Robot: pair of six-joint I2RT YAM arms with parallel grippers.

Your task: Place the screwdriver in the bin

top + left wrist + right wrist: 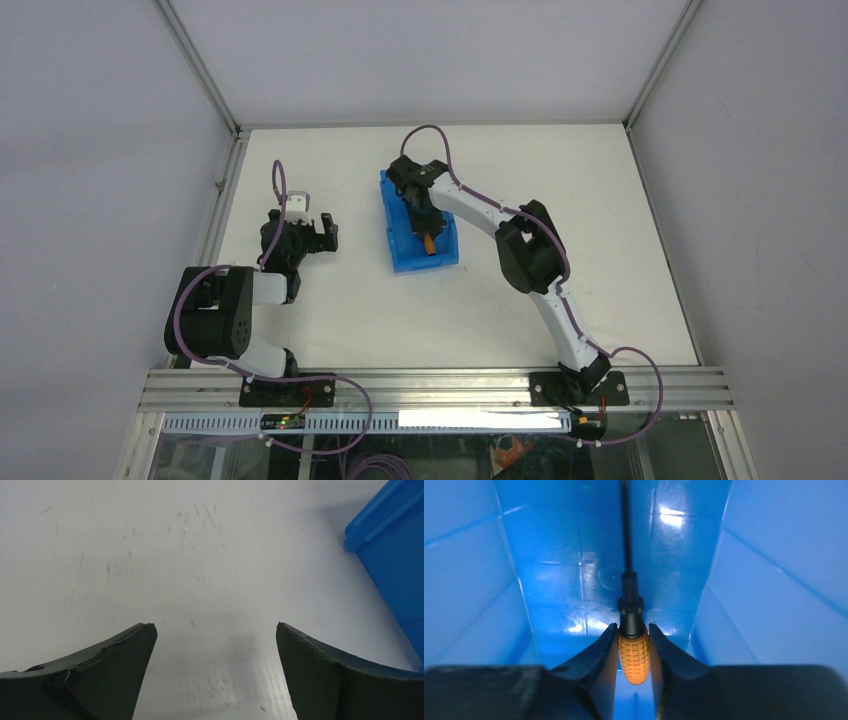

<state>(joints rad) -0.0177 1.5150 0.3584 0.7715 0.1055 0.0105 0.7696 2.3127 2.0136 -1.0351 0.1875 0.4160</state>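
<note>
The blue bin lies on the white table, mid-back. My right gripper is down inside the bin and shut on the screwdriver. In the right wrist view the orange handle sits clamped between the two black fingers, the thin black shaft points away toward the bin's far wall, and blue walls fill both sides. The handle's orange end shows in the top view. My left gripper is open and empty over bare table, left of the bin; the bin's corner shows at its right.
A small white-grey bracket sits on the left gripper's wrist. The table is bounded by grey walls with aluminium posts at the back corners. An aluminium rail runs along the near edge.
</note>
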